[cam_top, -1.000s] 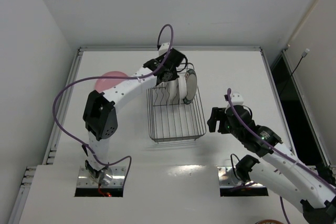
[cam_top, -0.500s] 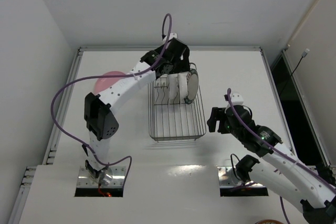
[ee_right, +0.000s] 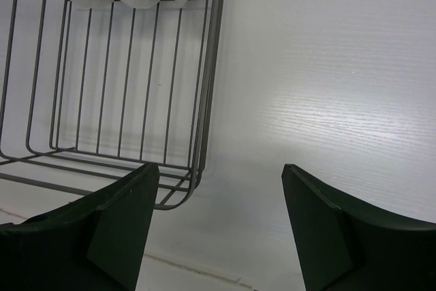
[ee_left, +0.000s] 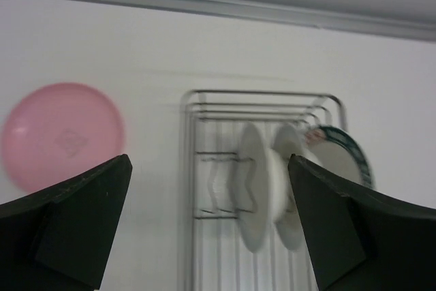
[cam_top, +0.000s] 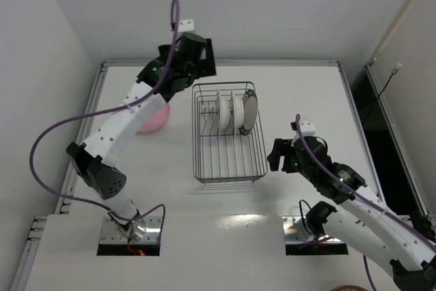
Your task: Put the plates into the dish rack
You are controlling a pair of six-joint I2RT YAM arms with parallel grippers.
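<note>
The left arm has pulled up and away to the left of the rack [cam_top: 228, 156] since a second ago. That leaves more of the pink plate [cam_top: 153, 120] in view, lying flat on the desk [cam_top: 306, 93] just left of the rack. Two white plates [cam_top: 219, 111] and the blue-rimmed plate [cam_top: 249, 110] stand on edge at the rack's far end. The right arm has not moved. The left fingers [ee_left: 75, 216] are wide apart and empty, high over the desk. The right fingers [ee_right: 109, 230] are also apart and empty, just beside the rack's near right corner.
</note>
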